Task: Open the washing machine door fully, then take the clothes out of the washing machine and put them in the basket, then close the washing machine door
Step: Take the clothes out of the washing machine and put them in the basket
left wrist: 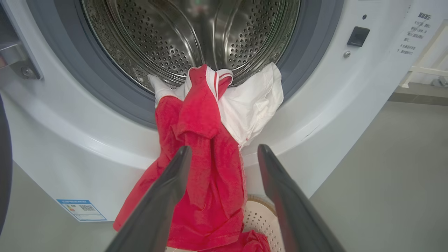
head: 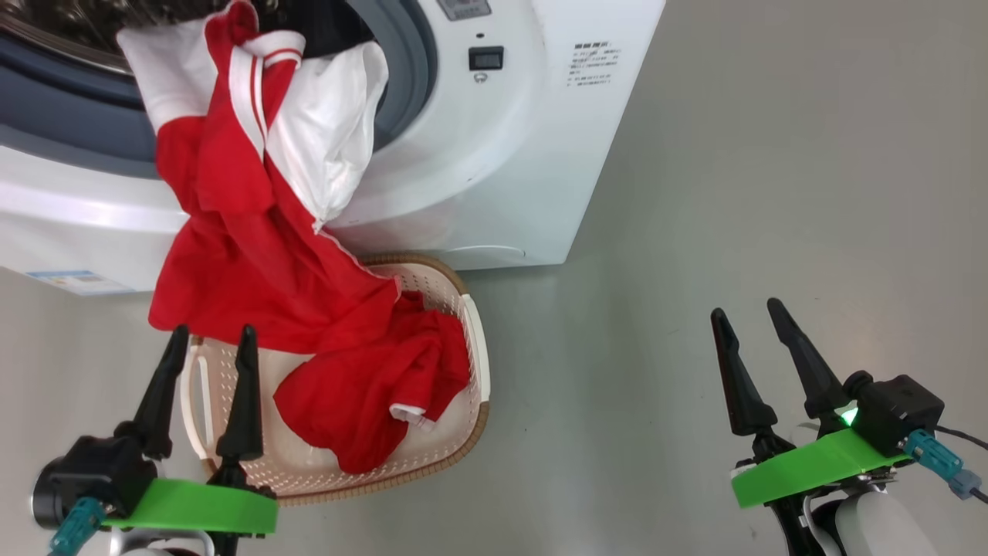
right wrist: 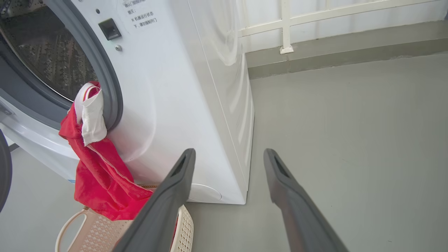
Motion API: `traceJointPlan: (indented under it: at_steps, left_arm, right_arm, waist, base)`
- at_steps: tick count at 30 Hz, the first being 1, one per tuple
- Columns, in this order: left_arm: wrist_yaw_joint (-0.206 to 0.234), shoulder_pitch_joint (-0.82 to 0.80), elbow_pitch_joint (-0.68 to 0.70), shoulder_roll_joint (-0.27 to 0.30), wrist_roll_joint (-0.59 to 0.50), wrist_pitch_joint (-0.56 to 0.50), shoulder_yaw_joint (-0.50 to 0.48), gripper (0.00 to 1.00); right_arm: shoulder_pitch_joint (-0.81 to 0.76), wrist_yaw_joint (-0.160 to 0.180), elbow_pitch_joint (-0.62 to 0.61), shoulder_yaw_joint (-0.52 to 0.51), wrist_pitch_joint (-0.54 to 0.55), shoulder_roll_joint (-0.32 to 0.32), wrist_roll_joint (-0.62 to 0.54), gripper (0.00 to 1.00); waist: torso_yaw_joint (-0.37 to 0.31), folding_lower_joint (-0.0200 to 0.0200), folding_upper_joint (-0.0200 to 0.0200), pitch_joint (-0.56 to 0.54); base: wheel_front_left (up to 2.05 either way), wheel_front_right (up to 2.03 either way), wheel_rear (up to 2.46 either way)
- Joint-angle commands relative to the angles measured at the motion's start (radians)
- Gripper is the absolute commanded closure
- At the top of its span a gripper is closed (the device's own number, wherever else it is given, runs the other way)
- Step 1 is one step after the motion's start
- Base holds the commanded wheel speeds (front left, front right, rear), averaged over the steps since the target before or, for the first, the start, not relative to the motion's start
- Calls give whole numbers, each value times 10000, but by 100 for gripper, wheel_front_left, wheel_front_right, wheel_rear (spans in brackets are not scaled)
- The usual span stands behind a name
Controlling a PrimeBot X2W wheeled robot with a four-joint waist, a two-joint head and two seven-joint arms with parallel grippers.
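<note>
Seeing the clothes [head: 255, 262] draped from the washer [head: 494, 177] mouth down into the basket [head: 472, 340] just below, its far-left rim buried under red cloth. Holding nothing in either gripper: left gripper [head: 214, 330] spread wide at the basket's near rim, right gripper [head: 746, 306] equally wide, well apart over floor [head: 733, 193]. Making out the door [left wrist: 4, 168] as a mere dark sliver at the frame edge.
</note>
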State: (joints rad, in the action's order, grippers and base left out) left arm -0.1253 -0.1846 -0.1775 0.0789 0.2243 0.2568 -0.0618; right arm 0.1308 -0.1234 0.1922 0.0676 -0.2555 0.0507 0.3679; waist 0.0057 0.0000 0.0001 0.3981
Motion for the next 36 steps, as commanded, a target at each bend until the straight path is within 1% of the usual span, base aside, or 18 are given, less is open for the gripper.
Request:
traceJointPlan:
  at_steps: [1, 13, 18, 21, 24, 28, 31, 36]
  left_arm:
    - [-54, 199, 347, 104, -4, 49, -316, 0]
    - [-54, 23, 561, 113, 171, 49, -284, 0]
    - [-54, -612, 456, 363, 275, 49, 36, 0]
    - [-54, -1506, 168, 633, 346, 49, 181, 0]
    - [-54, -2540, -391, 872, 450, 49, 301, 0]
    - [-54, -4041, -1588, 1254, 578, 49, 611, 0]
    - [-54, -5121, -2656, 1472, 832, 49, 833, 0]
    - [-54, -6829, -4710, 1798, 1219, 49, 1569, 0]
  right_arm:
    - [-126, -73, -197, 188, -63, -5, -44, 0]
    - [-10, -73, -256, 209, -63, -5, -30, 0]
    - [29, -73, -310, 143, -63, -5, -21, 0]
    - [122, -73, -343, 136, -63, -5, -30, 0]
    - [225, -73, -361, 151, -63, -5, -38, 0]
    - [379, -73, -370, 227, -63, -5, -25, 0]
    - [479, -73, -376, 275, -63, -5, 24, 0]
    - [601, -73, -402, 357, -63, -5, 81, 0]
  waist:
    - [-10, 0, -1, -107]
    - [-25, 0, -1, 122]
    - [33, 0, -1, 320]
    - [61, 0, -1, 509]
    - [59, 0, -1, 703]
    - [-33, 0, -1, 940]
    - [-138, 0, -1, 1096]
    - [-297, 0, -1, 1372]
  base:
    - [0, 0, 0]
    - [0, 0, 0]
    - [0, 0, 0]
    - [0, 0, 0]
    - [0, 0, 0]
    - [0, 0, 0]
    - [0, 0, 0]
    - [0, 0, 0]
